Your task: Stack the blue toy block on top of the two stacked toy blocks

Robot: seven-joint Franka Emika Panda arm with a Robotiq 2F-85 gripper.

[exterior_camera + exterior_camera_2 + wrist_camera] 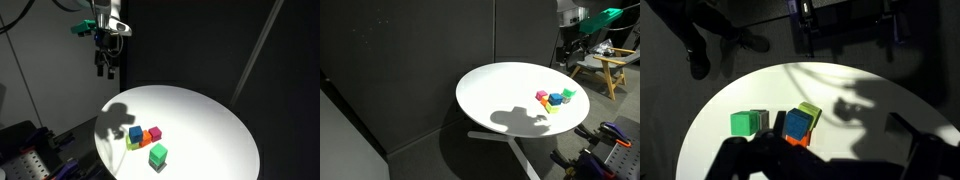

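Note:
The blue toy block [135, 131] sits above the round white table [200, 110], on top of an orange-red cube [153, 133] and a yellow-green cube [133, 143]. In the wrist view the blue block [798, 123] looks raised on the orange-red cube [792, 141]. The two stacked toy blocks [158, 155], bright green on top, stand apart near the table edge; they also show in the wrist view [743, 122] and in an exterior view [568, 93]. My gripper [105, 66] hangs open and empty, high above the table's rim, far from the blocks. Its fingers frame the wrist view's bottom [835, 160].
The table [490, 90] is lit against dark walls, and the arm's shadow [520, 118] falls on it. A pink cube [541, 96] lies in the cluster. A wooden armchair [605, 65] stands beyond the table.

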